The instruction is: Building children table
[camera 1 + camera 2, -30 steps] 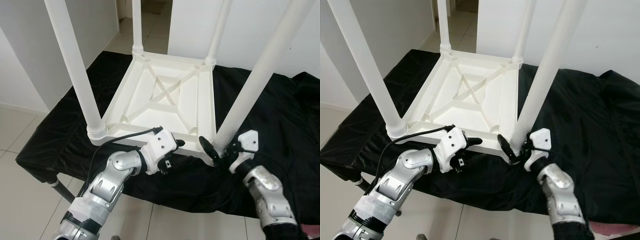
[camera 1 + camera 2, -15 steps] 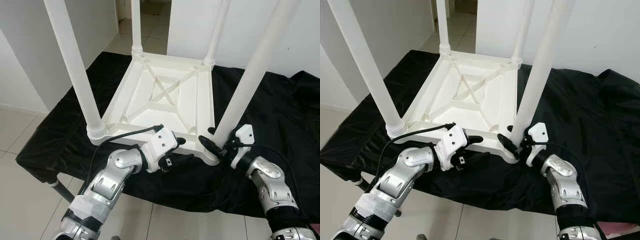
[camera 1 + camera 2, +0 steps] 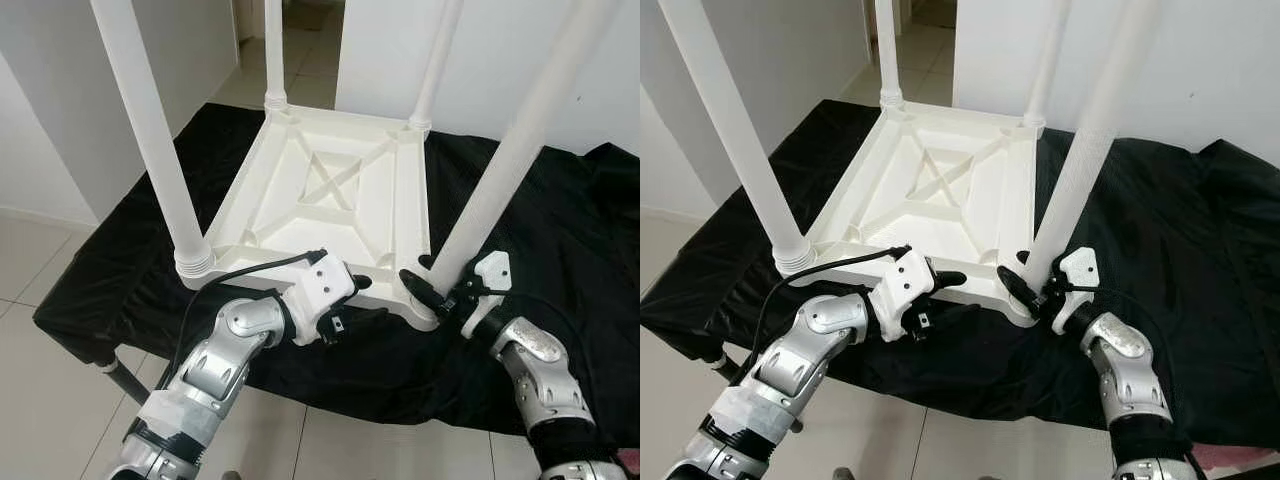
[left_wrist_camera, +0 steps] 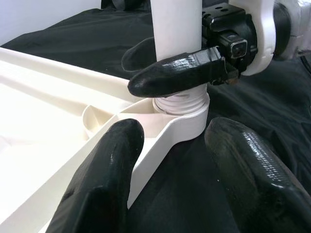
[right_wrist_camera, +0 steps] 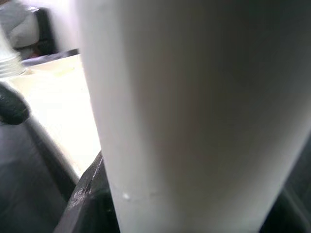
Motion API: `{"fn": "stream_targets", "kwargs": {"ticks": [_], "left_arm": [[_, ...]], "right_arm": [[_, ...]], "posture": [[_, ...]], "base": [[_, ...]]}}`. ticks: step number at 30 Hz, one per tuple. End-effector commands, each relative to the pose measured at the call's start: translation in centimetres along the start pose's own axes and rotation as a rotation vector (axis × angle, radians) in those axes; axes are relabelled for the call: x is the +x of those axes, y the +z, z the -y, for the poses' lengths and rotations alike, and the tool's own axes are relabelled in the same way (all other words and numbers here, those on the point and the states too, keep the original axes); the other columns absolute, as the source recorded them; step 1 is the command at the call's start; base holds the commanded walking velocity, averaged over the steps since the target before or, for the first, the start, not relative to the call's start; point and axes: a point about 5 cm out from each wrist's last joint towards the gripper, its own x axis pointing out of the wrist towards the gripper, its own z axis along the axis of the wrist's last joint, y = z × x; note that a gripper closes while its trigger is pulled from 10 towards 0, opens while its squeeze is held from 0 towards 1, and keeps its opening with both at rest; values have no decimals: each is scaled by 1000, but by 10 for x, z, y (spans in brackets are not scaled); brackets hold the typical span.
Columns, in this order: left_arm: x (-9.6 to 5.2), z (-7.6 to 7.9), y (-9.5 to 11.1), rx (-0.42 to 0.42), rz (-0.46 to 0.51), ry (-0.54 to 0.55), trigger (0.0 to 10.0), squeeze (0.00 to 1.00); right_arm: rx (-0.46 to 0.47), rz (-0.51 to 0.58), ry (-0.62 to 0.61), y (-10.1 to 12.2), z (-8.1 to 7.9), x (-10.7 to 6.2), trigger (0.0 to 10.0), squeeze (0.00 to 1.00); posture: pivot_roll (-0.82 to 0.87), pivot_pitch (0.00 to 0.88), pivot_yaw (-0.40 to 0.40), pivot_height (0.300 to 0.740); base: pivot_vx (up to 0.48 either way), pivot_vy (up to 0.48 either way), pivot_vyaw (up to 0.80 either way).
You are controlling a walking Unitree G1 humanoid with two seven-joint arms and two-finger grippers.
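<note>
A white children's table [image 3: 330,190] lies upside down on a black cloth, its legs pointing up. My right gripper [image 3: 424,275] is shut on the near right leg [image 3: 510,160] just above its ribbed base, which sits on the corner socket [image 4: 181,108]. That leg leans to the right. In the right wrist view the leg [image 5: 194,97] sits close between the fingers. My left gripper [image 3: 355,290] is at the table's near rim, beside that corner. Its fingers [image 4: 104,179] stand open, with the rim [image 4: 146,145] between them.
The black cloth [image 3: 560,230] covers a low stand with tiled floor [image 3: 40,270] around it and white walls behind. The near left leg [image 3: 150,140], far left leg [image 3: 273,50] and far right leg [image 3: 437,60] stand upright. A black cable [image 3: 250,272] runs along my left arm.
My right gripper has turned a little at the base of the near right leg. The leg stood straighter half a second ago and now leans right again. The left gripper stays put.
</note>
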Motion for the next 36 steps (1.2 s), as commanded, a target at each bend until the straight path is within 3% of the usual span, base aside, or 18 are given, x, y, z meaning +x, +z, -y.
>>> {"fn": "stream_targets", "kwargs": {"ticks": [1,9,11,12,15,18,25,36], "left_arm": [[0,-1,-2,-3,-12,14,10000,0],[1,-1,-2,-3,-13,14,10000,0],[2,-2,-1,-3,-11,12,10000,0],[2,-2,-1,-3,-11,12,10000,0],[3,-2,0,-4,-9,9,10000,0],[4,-2,0,-5,-9,6,10000,0],[5,-1,0,-7,-7,3,10000,0],[6,-2,0,-9,-4,10,10000,0]], "right_arm": [[59,21,-90,0,-1,0,10000,0],[93,94,-268,4,-16,-1,10000,0],[120,100,-392,0,-24,-2,10000,0],[120,100,-392,0,-24,-2,10000,0],[143,71,-572,-7,-37,-2,10000,0],[126,23,-656,-11,-43,-1,10000,0],[130,-27,-766,-18,-49,0,10000,0],[109,-32,-893,-16,-41,-7,10000,0]], "posture": [[-76,0,-21,740],[-82,0,-17,740],[-82,0,-12,740],[-82,0,-12,740],[-85,0,-8,740],[-86,0,-6,740],[-86,0,-7,740],[-83,0,-11,740]], "base": [[0,0,0],[0,0,0],[0,0,0],[0,0,0],[0,0,0],[0,0,0],[0,0,0],[0,0,0]]}}
